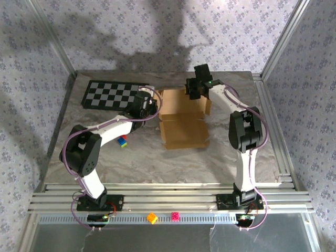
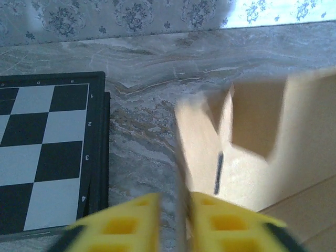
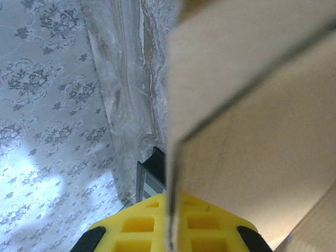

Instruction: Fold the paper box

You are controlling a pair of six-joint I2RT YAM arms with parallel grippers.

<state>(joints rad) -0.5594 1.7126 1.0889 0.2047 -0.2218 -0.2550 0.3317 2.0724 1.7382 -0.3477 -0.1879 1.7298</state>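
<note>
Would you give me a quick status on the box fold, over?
Left gripper parted around a flap edge. Right gripper shut on box, far panel. Fold not yet closed. Mat left of it, apart.

This is a robotics lab test cell. A left arm (image 1: 86, 152) and a right arm (image 1: 245, 131) are bolted to slotted aluminium rails (image 1: 168, 202) at the near edge of a marble-patterned tabletop (image 1: 131, 163). Aluminium frame posts (image 1: 52, 39) and floral-print backdrop walls (image 1: 157, 31) enclose it, and a checkerboard mat (image 1: 110, 95) lies flat on it.
</note>
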